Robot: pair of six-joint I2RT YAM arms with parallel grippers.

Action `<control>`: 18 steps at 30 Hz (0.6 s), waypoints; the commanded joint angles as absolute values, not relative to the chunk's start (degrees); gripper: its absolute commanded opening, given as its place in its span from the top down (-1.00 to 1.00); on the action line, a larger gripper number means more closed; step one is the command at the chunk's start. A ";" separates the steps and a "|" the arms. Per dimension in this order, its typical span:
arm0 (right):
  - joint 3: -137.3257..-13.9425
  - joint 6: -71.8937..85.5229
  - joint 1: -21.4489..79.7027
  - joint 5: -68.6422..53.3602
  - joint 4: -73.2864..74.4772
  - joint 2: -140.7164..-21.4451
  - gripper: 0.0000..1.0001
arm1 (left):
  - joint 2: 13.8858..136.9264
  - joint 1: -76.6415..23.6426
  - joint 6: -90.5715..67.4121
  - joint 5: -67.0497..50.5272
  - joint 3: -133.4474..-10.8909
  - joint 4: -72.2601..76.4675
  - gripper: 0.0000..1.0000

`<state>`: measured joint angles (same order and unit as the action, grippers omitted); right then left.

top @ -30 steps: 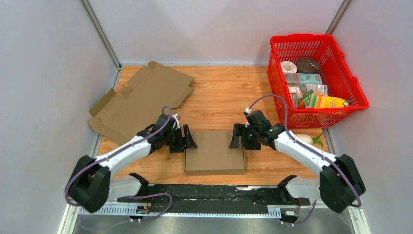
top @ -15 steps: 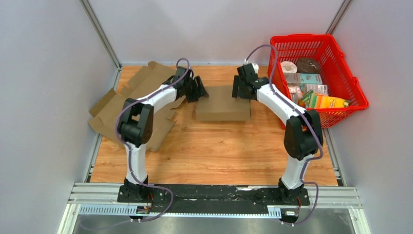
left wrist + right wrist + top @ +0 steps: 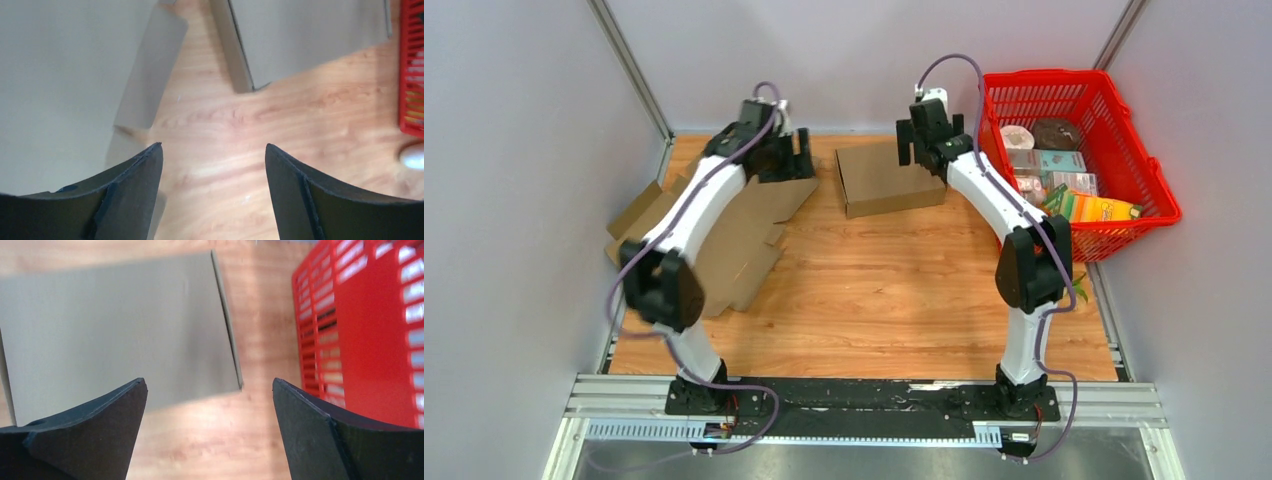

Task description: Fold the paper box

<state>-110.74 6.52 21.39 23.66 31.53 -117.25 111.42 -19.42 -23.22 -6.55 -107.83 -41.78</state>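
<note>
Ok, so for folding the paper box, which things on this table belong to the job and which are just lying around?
Part of the job:
- folded brown cardboard box, lying closed at the far side
- flat unfolded brown cardboard sheets on the left, probably blanks for folding

Just lying about:
- red plastic mesh basket on the right
- packaged groceries inside it

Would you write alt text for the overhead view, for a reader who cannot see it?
A folded paper box lies near the table's far edge. The left gripper, open, hovers over flat cardboard to the box's left; the right gripper, open, hovers above its far right corner. A filled red basket stands at right.
</note>
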 commanded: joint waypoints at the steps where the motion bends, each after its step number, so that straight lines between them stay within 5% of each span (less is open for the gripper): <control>1: -98.37 5.18 23.20 27.78 23.23 -106.09 -1.00 | 90.89 -15.47 -20.20 -10.09 -88.87 -32.44 -0.61; 4: -101.94 7.73 24.25 22.79 31.42 -106.96 -1.00 | 93.70 -15.99 -21.88 -13.71 -94.57 -40.95 -0.26; 11: -87.85 14.49 45.84 7.07 25.16 -100.56 -1.00 | 62.09 -15.56 -27.60 -0.54 -63.93 -26.90 -0.32; 18: -77.71 48.58 55.98 -3.07 4.94 -101.32 -1.00 | 28.27 -15.56 -27.24 9.57 -51.34 -42.61 -0.39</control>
